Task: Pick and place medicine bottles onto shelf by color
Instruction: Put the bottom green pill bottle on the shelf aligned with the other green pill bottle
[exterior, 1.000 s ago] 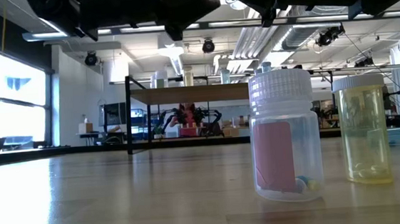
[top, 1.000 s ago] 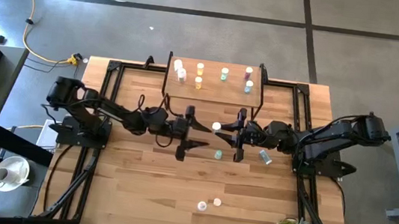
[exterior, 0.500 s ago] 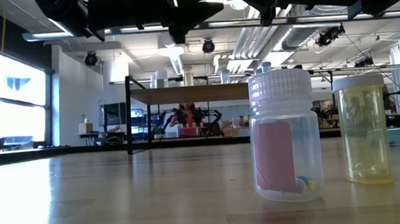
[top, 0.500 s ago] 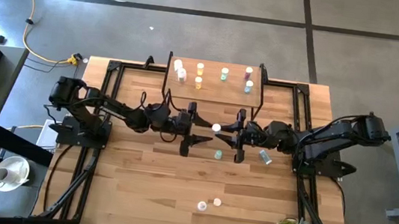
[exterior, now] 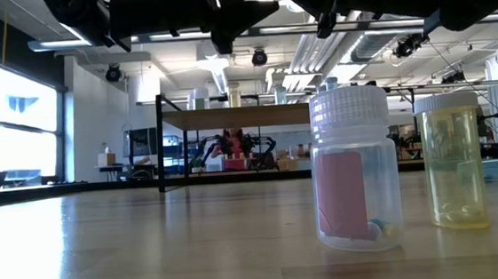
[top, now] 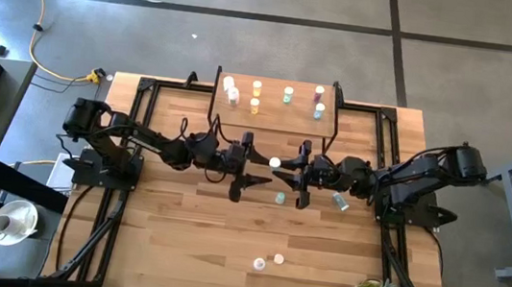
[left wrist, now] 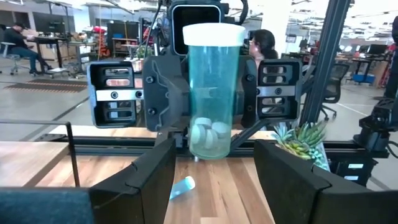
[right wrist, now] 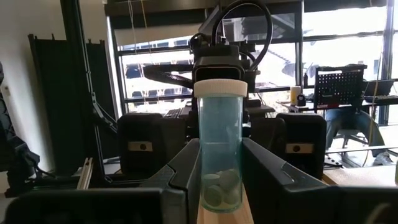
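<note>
The left gripper (top: 245, 168), a dark two-finger pincer, hangs over the middle of the large light-wood tabletop (top: 177, 241) with its fingers spread apart and nothing between them; it faces the other arm. Just beyond its fingertips stands a tall teal translucent medicine bottle with a pale cap (left wrist: 213, 93), upright and showing white tablets at its bottom. That bottle is clamped between the closed fingers of the right gripper (top: 299, 173), which meets the left one nose to nose. On the table just below the right pincer sits a small teal bottle (top: 280, 197), and beside that arm's wrist lies a pale blue bottle on its side (top: 339, 201). Behind both pincers, the small raised light-wood shelf on thin black legs (top: 272, 109) carries white, orange, green, purple and teal bottles. Well in front of the pincers, near the table's near edge, stand a clear bottle with a pink label (exterior: 355, 168) and a yellow translucent bottle (exterior: 453, 160).
</note>
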Robot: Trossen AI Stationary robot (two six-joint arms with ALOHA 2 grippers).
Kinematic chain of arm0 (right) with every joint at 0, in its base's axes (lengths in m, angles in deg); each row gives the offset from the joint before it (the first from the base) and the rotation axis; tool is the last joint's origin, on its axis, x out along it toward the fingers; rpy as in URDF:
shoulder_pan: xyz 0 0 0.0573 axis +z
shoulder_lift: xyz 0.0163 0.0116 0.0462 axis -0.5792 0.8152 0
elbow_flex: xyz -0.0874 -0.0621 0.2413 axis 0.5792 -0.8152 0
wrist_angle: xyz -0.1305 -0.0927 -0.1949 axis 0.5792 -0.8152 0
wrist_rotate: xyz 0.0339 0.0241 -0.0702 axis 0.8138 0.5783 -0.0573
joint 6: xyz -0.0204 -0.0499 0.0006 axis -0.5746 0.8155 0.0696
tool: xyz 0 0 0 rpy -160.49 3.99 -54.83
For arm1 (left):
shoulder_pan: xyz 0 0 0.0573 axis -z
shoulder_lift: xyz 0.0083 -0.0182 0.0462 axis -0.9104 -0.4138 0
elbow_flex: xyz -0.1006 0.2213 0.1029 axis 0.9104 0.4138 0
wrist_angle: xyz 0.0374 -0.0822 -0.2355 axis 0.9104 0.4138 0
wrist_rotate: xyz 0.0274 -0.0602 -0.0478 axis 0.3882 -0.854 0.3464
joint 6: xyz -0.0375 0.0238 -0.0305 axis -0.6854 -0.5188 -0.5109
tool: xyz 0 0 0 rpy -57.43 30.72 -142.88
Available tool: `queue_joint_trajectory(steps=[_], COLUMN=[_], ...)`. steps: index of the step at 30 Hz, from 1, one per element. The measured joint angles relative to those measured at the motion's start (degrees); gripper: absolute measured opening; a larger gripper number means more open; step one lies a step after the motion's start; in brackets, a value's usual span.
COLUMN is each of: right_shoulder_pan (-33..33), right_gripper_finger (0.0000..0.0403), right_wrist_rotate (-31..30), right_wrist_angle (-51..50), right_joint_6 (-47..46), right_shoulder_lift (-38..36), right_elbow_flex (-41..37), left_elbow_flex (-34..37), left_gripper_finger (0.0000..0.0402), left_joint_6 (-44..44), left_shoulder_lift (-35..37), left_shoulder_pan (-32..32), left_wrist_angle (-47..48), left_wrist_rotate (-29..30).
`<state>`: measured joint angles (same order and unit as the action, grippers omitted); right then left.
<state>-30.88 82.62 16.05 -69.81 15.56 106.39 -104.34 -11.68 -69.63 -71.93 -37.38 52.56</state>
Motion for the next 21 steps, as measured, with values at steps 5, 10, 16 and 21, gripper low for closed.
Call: queue_joint_trajectory(steps=[5,10,16,21], right_shoulder_pan=[0.0,0.0,0.0,0.0], right_gripper_finger=[0.0085,0.0085,0.0085,0.0085], right_wrist_rotate=[0.0,0.2,0.4,0.4], right_wrist_angle=[-0.5,-1.0,-1.8,-1.8], right_joint_6=[-0.5,-0.6,-1.7,-1.6], right_shoulder_lift=[0.0,0.1,0.3,0.3], right_elbow_flex=[0.0,0.0,0.0,0.0], left_elbow_flex=[0.0,0.0,0.0,0.0], left_gripper_finger=[0.0204,0.0198,0.0182,0.0163], left_joint_6=[0.0,0.0,-0.2,-1.9], left_shoulder_lift=[0.0,0.0,0.0,0.0], left_shoulder_pan=[0.0,0.0,0.0,0.0], left_wrist_angle=[0.0,0.0,0.0,0.0], left_wrist_rotate=[0.0,0.3,0.6,-0.2])
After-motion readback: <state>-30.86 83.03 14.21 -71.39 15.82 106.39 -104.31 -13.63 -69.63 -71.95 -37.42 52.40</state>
